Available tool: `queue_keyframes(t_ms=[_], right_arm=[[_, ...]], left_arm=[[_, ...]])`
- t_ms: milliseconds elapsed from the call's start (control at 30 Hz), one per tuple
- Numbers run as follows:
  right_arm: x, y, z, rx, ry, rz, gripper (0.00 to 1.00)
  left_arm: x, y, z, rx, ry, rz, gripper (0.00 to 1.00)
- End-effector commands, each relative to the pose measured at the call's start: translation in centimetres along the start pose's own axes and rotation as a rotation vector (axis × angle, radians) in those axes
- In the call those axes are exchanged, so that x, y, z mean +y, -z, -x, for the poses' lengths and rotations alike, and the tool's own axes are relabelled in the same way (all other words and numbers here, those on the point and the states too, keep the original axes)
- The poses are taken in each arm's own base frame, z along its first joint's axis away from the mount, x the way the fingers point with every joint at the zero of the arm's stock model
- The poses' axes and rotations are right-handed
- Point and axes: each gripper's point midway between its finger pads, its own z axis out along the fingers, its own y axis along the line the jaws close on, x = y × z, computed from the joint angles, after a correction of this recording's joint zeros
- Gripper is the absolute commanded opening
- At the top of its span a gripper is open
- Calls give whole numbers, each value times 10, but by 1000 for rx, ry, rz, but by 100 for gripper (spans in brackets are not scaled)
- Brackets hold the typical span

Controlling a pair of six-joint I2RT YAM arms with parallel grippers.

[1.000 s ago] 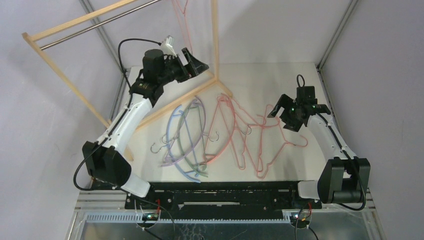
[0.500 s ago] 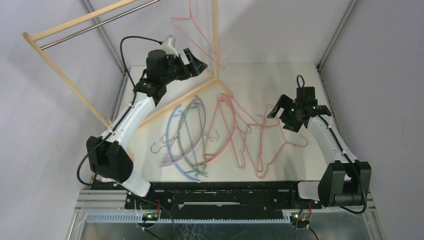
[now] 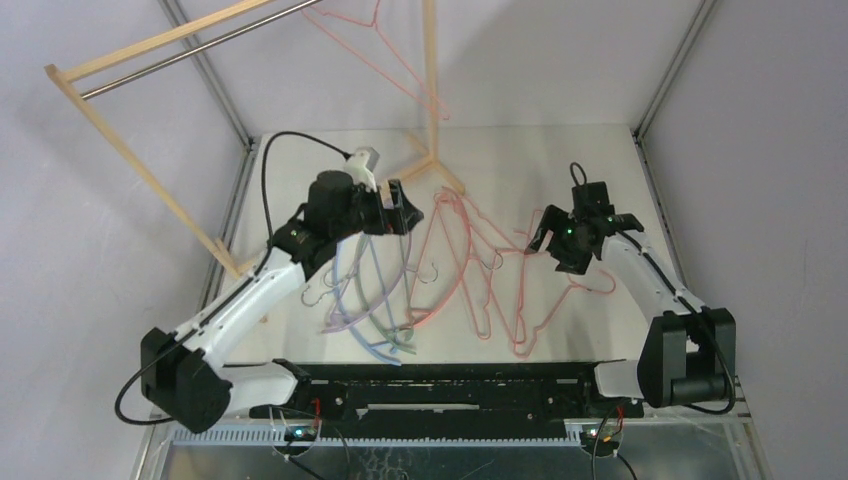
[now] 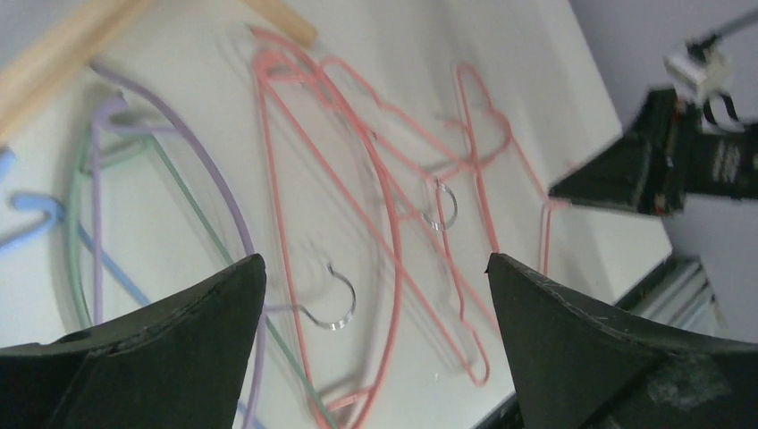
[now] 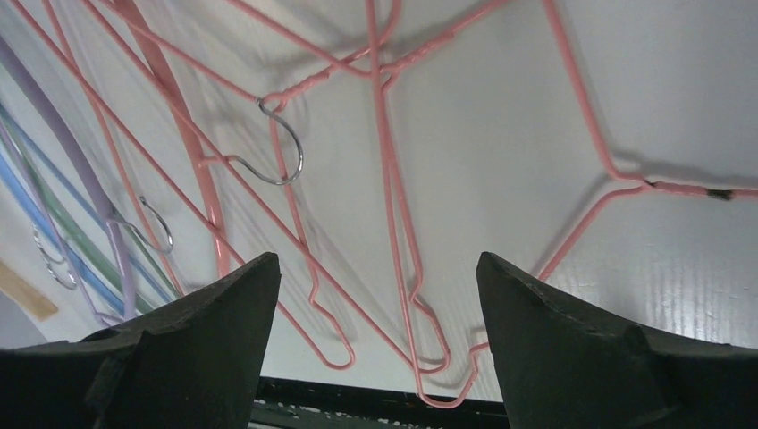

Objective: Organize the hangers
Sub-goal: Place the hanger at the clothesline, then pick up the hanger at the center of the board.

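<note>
One pink wire hanger [image 3: 380,28] hangs on the metal rod [image 3: 200,47] at the far side. The other hangers [image 3: 466,255] lie mixed up on the table [image 3: 540,160]. The left gripper [image 4: 375,268] and right gripper [image 5: 377,264] hover over them, fingers wide apart, holding nothing. I think the next job is to pinch just one hanger near its hook, then lift it slowly so the others don't snag.
</note>
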Motion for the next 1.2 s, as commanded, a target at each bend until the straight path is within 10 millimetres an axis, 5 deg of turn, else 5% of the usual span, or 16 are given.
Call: queue_keyframes(t_ms=[0,200,333,667,867,1167], right_arm=[[15,-10,-6,-2,78,-3,88],[38,-43,-28,102,114,12,78],[37,-53,-35,122,130,-36,74],[-16,-29,-14,25,-8,-181,75],[-59,-21,-19,11,-129,-295,75],[-83,-32,-32,52,-255,-389,72]], left_arm=[[-12,26,-18,-23,-79,18,97],[-17,33,-58,41,-72,21,94],[-26,31,-80,83,-84,7,93],[-39,27,-99,118,-97,-17,91],[-41,23,-104,115,-88,-36,91],[-41,18,-111,129,-90,-47,91]])
